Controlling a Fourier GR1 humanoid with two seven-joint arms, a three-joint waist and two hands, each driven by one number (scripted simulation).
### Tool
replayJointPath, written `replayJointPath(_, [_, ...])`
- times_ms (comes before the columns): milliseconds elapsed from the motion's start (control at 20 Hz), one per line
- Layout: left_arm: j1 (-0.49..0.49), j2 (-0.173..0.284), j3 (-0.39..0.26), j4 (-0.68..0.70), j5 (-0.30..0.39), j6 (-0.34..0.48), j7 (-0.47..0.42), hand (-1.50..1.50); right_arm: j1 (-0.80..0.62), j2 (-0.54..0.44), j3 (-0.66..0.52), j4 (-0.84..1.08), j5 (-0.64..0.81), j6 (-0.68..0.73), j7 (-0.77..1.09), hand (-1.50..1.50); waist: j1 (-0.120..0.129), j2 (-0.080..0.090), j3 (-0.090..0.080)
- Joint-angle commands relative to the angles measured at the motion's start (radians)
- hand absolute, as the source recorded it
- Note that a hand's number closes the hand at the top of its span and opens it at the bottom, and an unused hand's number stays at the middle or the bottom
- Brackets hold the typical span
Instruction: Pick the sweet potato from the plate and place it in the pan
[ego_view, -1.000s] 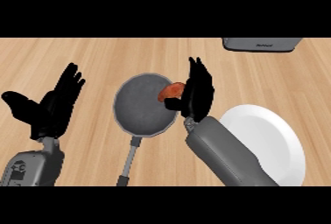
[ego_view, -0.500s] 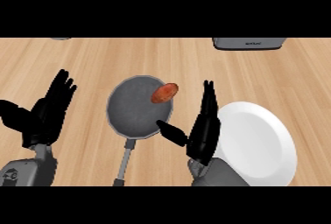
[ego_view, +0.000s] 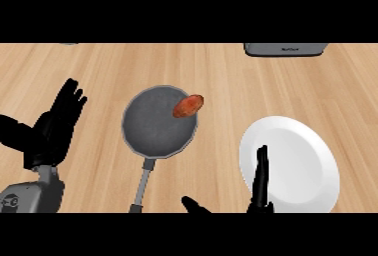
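The small reddish-orange, oval sweet potato (ego_view: 188, 106) lies in the round dark grey metal pan (ego_view: 159, 125), right up against its far right rim and seemingly overlapping it. The risk, as I judge it, is that it tips or rolls over that low rim onto the wooden counter (ego_view: 221, 75) if the pan is nudged.

The round white plate (ego_view: 291, 160), near the counter's right edge, holds nothing. Over its near rim, the black right hand (ego_view: 260, 182) shows straight fingers, holding nothing. The black left hand (ego_view: 55, 125) rests open, fingers up, near the counter's left edge.
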Motion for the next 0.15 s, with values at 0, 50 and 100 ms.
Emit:
replayJointPath(0, [-0.028,-0.014,-0.01,-0.015,-0.019,0.022,0.047,0.0,0.151,-0.026,0.072,-0.019,0.045,-0.112,-0.055,-1.5,0.006,0.003,0.0])
replayJointPath(50, [0.012,-0.031,-0.018,-0.045,-0.028,0.028,0.024,0.0,0.159,-0.045,0.046,-0.112,0.051,-0.025,-0.045,-1.5,0.007,0.002,0.0])
replayJointPath(100, [0.006,-0.033,-0.004,0.028,-0.011,-0.011,-0.03,0.0,0.134,-0.018,0.028,-0.067,0.041,-0.032,-0.059,-1.5,0.008,0.003,0.0])
